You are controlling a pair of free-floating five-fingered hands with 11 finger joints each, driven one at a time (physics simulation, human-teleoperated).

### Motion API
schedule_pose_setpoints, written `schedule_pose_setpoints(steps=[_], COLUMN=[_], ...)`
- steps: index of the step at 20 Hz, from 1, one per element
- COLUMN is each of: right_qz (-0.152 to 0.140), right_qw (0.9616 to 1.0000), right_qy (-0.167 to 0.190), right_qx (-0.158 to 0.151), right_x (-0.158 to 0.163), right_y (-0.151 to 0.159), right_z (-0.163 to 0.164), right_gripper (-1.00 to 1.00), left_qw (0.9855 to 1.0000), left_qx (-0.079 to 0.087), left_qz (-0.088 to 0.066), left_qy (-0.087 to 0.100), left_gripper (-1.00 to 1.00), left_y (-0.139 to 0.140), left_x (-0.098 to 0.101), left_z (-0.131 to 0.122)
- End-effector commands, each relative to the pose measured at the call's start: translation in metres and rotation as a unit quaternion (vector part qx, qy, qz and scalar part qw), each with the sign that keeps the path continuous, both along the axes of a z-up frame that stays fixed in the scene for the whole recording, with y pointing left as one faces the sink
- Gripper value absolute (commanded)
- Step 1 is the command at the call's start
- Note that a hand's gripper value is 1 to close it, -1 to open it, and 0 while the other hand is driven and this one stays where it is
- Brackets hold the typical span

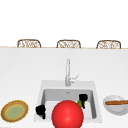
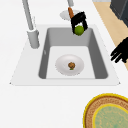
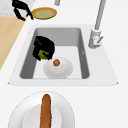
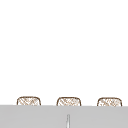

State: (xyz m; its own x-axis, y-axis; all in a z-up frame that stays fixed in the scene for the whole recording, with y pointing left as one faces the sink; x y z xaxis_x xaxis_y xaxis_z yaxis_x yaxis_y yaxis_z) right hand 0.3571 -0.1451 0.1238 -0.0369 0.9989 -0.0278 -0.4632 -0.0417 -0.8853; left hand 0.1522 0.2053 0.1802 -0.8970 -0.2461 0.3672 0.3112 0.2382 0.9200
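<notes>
My right hand point(image 1: 83, 98) hangs over the right part of the sink basin point(image 1: 50, 96), fingers curled round a small green round fruit point(image 2: 79, 30). In the right side view the right hand point(image 3: 44, 45) with the green fruit point(image 3: 43, 54) is just left of a white plate point(image 3: 60, 70) lying on the basin floor. A small brown lump point(image 3: 56, 62) sits on that plate. My left hand point(image 1: 40, 110) floats at the sink's front left corner, fingers relaxed and holding nothing; the left hand point(image 2: 121, 52) is out past the sink rim.
A tall faucet point(image 1: 67, 72) stands behind the basin. A yellow-rimmed plate point(image 1: 14, 111) lies on the counter at the left. On the right, a white plate point(image 1: 114, 108) carries a brown stick-shaped food point(image 1: 116, 102). A large red ball point(image 1: 67, 115) covers the basin's front.
</notes>
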Motion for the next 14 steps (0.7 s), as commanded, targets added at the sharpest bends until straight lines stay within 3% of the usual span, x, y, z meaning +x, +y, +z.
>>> schedule_pose_setpoints(steps=[1,5,9,11,14], right_qz=[-0.013,-0.015,0.017,-0.009,0.002], right_qw=[0.9998,0.9978,0.9986,0.999,0.9991], right_qy=[0.006,-0.008,-0.027,-0.017,-0.005], right_qx=[-0.013,-0.064,-0.042,-0.041,-0.042], right_x=[0.01,0.014,0.005,0.03,0.04], right_y=[0.026,0.054,0.068,0.092,0.106], right_z=[-0.031,-0.054,-0.088,-0.105,-0.131], right_gripper=[1.0,1.0,1.0,1.0,1.0], left_qw=[1.0,1.0,1.0,1.0,1.0], left_qx=[0.0,0.0,0.0,0.0,0.0], left_qz=[0.0,0.0,0.0,0.0,0.0], left_qy=[0.0,0.0,0.0,0.0,0.0], left_gripper=[0.0,0.0,0.0,0.0,0.0], left_y=[0.0,0.0,0.0,0.0,0.0], left_x=[0.0,0.0,0.0,0.0,0.0], left_z=[0.0,0.0,0.0,0.0,0.0])
